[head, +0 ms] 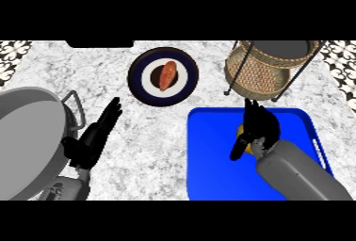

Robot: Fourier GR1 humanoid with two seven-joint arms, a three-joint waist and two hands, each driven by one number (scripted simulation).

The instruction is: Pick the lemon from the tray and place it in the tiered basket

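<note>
Right hand curls round the yellow lemon, mostly hidden, over the blue tray.

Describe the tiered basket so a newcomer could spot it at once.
Start at the blue tray at the counter's near right. Just beyond its far edge stands the tiered basket: round woven tan wicker in a thin dark wire frame. Its neighbour to the left, a dark plate, lies flat.

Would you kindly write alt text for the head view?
The right hand curls over the lemon on the blue tray, below the wicker tiered basket. The left hand rests open beside a grey pan; a plate of food sits behind.
</note>
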